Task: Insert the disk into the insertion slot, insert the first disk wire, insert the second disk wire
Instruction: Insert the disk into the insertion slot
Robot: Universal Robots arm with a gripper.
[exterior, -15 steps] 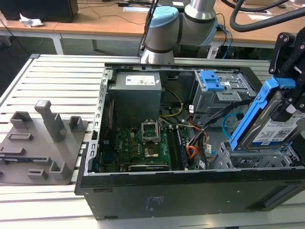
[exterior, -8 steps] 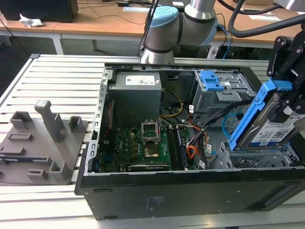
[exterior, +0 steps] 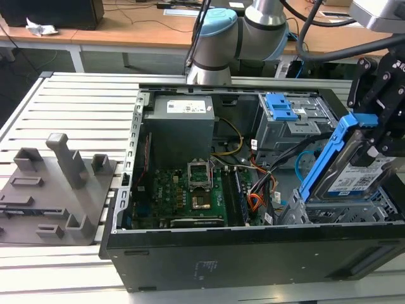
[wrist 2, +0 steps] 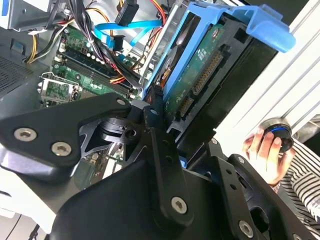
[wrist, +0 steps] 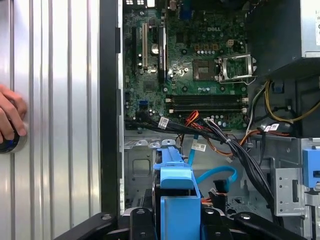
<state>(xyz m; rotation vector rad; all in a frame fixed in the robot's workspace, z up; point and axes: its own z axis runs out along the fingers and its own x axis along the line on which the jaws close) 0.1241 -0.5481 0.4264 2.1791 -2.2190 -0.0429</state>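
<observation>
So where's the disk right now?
At the exterior view's right, the disk sits tilted in the gripper, over the insertion slot in the open computer case's corner.

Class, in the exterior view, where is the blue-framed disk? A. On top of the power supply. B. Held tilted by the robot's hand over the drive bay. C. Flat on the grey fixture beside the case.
B: the hand grips the disk, tilted, above the insertion slot at the exterior view's right.
</observation>
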